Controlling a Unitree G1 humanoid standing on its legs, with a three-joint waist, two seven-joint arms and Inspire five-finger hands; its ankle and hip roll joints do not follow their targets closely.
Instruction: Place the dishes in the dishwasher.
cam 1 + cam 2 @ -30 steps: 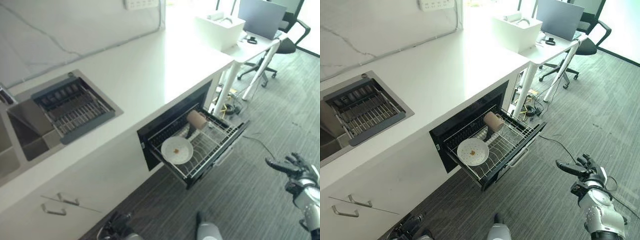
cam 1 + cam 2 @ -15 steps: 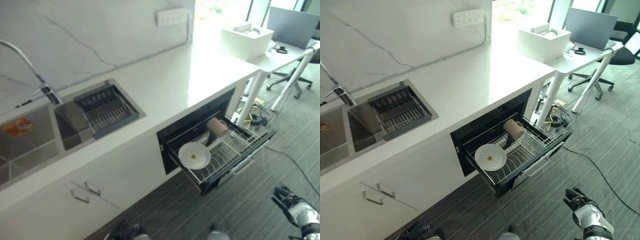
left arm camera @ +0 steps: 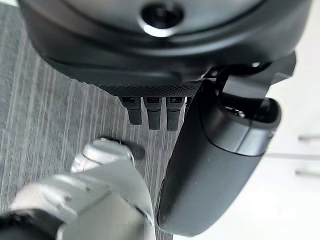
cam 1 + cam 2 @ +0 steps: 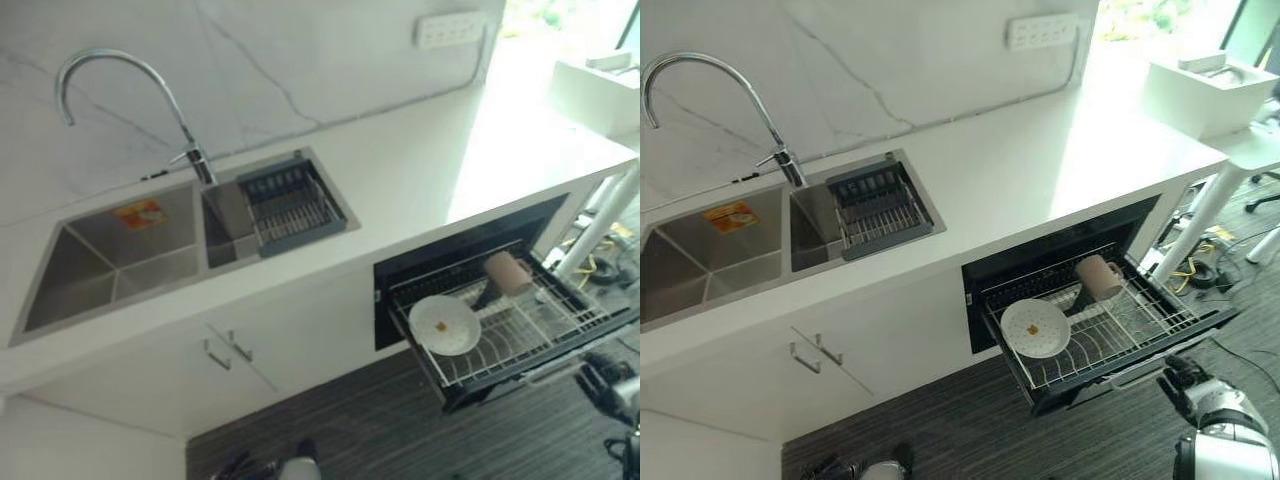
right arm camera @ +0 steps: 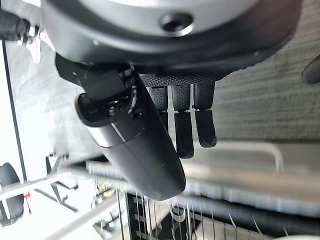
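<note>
The dishwasher rack [image 4: 1110, 335] is pulled out from under the white worktop [image 4: 1040, 170], its front rail over the dark striped floor [image 4: 940, 430]. A white plate [image 4: 1035, 328] with a small brown spot at its middle lies toward the rack's left end, and a tan cup [image 4: 1099, 277] lies on its side at the rack's back, a little to the right of the plate (the two are apart). Further left along the worktop sits a double sink [image 4: 130, 250] with a curved tap [image 4: 120, 90] and a dark drain basket [image 4: 290, 205] in its right basin. The right robot hand [image 5: 182, 120] hangs just in front of the rack's front rail, fingers closed, holding nothing. The left robot hand [image 3: 155, 112] hangs low over the floor near the cabinet front; its short visible fingers hold nothing, but whether they are curled or straight I cannot tell
</note>
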